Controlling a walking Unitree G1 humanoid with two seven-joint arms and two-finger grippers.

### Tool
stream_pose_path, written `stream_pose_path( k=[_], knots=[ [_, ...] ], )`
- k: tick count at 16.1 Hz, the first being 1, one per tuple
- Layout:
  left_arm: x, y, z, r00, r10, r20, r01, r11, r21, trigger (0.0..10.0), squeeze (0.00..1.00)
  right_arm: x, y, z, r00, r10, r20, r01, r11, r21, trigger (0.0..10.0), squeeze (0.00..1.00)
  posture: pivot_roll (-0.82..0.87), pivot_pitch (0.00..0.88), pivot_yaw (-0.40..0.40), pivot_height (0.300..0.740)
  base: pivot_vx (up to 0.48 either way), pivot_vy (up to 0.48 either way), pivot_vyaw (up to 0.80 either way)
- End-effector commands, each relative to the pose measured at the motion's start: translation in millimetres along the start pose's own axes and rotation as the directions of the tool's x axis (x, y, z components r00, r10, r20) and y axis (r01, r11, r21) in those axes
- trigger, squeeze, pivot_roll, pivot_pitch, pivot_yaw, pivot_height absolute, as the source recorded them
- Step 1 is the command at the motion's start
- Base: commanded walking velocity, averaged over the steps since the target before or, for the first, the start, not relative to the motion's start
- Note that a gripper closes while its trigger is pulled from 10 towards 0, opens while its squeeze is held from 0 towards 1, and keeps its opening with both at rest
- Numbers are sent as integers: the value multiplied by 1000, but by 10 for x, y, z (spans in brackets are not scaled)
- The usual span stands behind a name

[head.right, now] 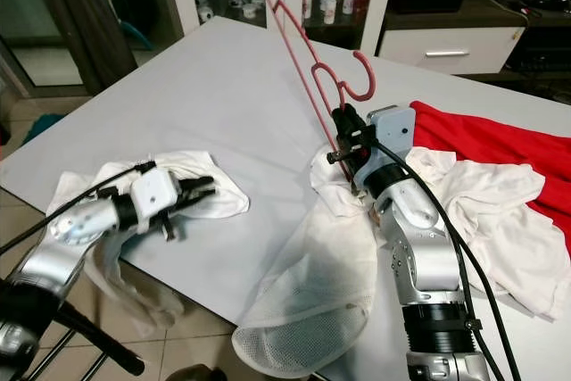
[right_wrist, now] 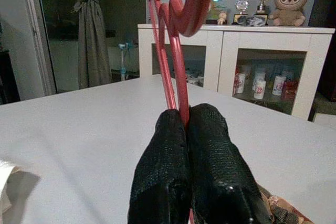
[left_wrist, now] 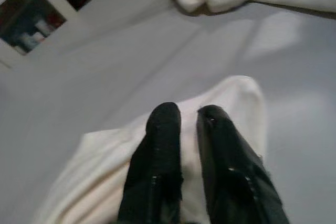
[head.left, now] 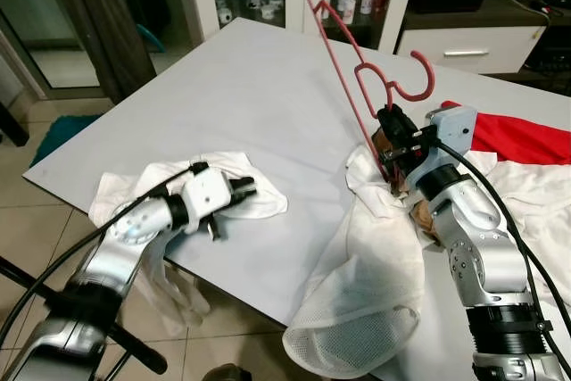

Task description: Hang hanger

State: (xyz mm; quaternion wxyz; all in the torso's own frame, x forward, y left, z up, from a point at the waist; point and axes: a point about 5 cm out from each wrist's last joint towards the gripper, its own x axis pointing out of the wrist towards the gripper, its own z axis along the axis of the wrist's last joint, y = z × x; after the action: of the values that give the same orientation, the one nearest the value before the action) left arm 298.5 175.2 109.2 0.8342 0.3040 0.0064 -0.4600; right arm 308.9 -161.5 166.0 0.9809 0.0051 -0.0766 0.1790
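Pinching the red hanger (head.left: 357, 78) in my right gripper (head.left: 390, 142), I hold its long axis slanting toward the upper left, while my left gripper (head.left: 245, 189) hovers slightly parted above white cloth (head.left: 241, 167).

right claw (head.left: 390, 147) raised, fingers pinched together; left claw (head.left: 248, 188) low, fingers slightly parted.

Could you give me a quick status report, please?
Right gripper shut on red hanger, held upright. Left gripper hovering above white cloth. No rail seen.
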Motion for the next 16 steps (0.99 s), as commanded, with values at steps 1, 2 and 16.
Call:
stream_pose_path(
  k=[1, 2, 16],
  knots=[
    [-43, -20, 6, 999, -32, -7, 32, 999, 2, 10000, 1000, -58, -18, -147, 997, -17, -71, 18, 1000, 19, 10000, 0, -22, 39, 57, 740, 0, 0, 0],
    [-87, -44, -1, 999, -48, -12, 48, 999, -1, 10000, 1000, -60, -17, -152, 997, -18, -72, 19, 1000, 20, 10000, 0, -21, 40, 59, 740, 0, 0, 0],
    [-229, 18, -207, 974, -59, -218, 71, 996, 47, 10000, 0, -53, 53, -198, 997, -16, -75, 19, 999, 40, 10000, 0, -13, 40, 81, 740, 0, 0, 0]
  ],
)
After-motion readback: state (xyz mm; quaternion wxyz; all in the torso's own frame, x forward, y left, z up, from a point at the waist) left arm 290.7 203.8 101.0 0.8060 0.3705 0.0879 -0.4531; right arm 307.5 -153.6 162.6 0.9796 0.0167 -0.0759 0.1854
